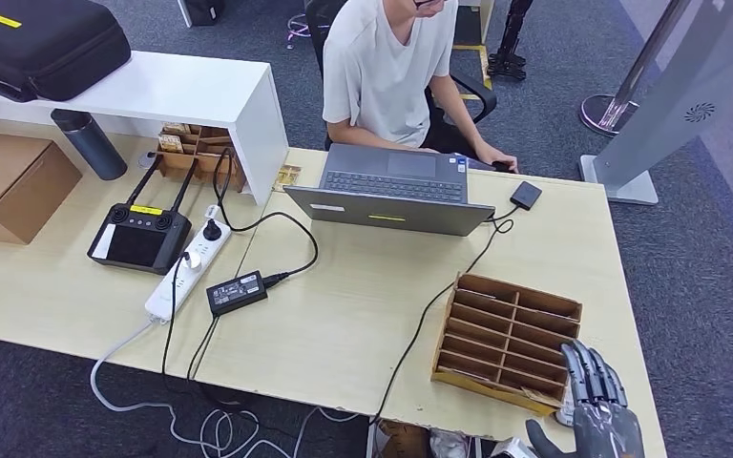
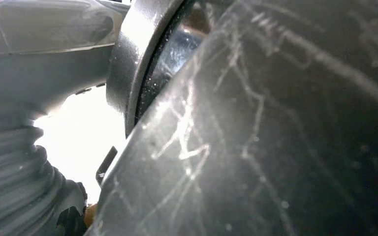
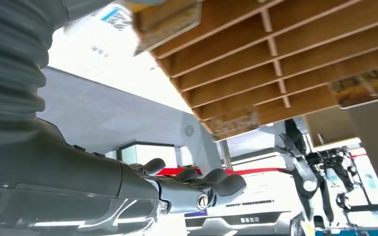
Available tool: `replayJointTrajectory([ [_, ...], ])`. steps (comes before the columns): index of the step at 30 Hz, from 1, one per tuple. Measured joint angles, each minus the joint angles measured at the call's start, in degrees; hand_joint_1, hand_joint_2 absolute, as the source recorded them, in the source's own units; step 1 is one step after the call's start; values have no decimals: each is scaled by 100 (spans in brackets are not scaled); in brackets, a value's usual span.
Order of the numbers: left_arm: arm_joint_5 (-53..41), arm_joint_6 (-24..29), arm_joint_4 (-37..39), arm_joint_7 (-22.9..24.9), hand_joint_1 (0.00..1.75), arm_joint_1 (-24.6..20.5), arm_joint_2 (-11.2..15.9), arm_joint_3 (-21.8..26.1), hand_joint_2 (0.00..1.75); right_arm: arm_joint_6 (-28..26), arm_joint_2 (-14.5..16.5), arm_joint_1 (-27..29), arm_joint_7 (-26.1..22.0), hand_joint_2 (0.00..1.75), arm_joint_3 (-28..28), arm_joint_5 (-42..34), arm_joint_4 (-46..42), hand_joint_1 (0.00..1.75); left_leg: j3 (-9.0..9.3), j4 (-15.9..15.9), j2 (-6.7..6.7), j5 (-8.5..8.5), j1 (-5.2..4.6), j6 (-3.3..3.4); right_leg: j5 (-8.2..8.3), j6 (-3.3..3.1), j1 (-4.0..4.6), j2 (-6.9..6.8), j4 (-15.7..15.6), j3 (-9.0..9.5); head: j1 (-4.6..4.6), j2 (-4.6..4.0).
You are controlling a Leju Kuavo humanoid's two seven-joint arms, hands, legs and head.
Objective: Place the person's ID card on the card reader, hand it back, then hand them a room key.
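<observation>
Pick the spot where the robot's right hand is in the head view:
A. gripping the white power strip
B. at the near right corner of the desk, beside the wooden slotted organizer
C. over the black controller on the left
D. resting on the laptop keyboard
B: the right hand sits at the desk's near right corner, just right of the wooden slotted organizer, fingers extended and holding nothing, far from the laptop.

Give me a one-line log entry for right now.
right hand: open, empty, beside wooden slot tray | left hand: state unclear | person: at laptop
</observation>
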Motion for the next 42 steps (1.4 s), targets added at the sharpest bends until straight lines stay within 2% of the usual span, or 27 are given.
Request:
replayJointTrajectory([
  [9,0,8,0,0,0,1,-13,-5,175,-72,-228,191,278,175,38,14,-207,0,1,0,0,1,0,0,0,0,0,1,0,1,0,0],
  [17,33,8,0,1,0,0,-13,-67,175,-124,-223,-33,127,175,268,-152,-31,0,2,0,-1,1,0,0,0,0,0,1,0,2,-1,0],
  [30,238,-1,0,0,0,-1,5,-251,175,-174,90,-570,-181,175,663,-501,745,0,2,0,-2,2,1,0,0,0,0,-1,1,4,0,0],
  [42,260,-1,0,-1,0,-2,13,-282,175,-158,239,-723,-232,175,751,-579,1003,0,2,0,-2,1,0,0,0,0,0,0,1,4,0,0],
])
